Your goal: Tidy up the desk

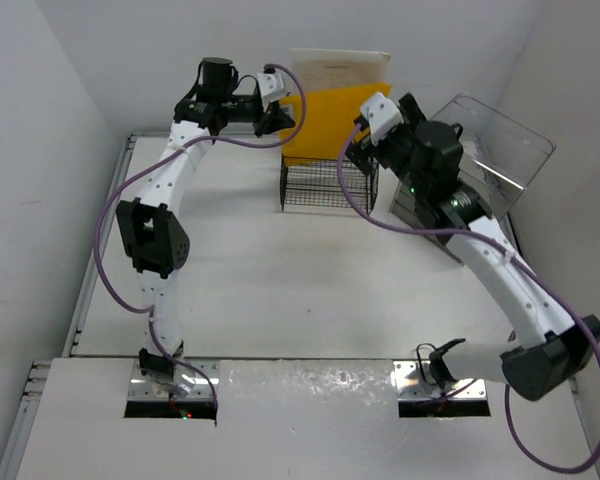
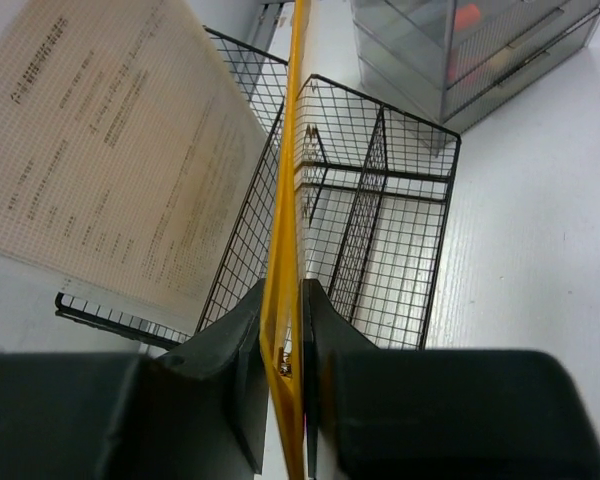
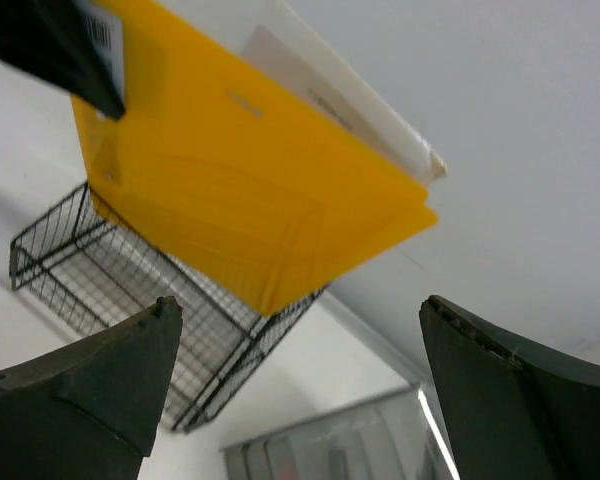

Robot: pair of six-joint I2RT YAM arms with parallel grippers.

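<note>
A yellow folder stands upright over the black wire-mesh rack at the back of the white desk. My left gripper is shut on the folder's left edge. In the left wrist view the thin yellow folder is pinched between the two dark fingers, with the rack below it. My right gripper hovers to the right of the rack, open. In the right wrist view the folder hangs above the rack, ahead of the right gripper, apart from it.
A white printed sheet stands behind the folder in the rack, shown as the sheet in the left wrist view. A clear plastic drawer box sits right of the rack, under my right arm. White walls close the back and sides.
</note>
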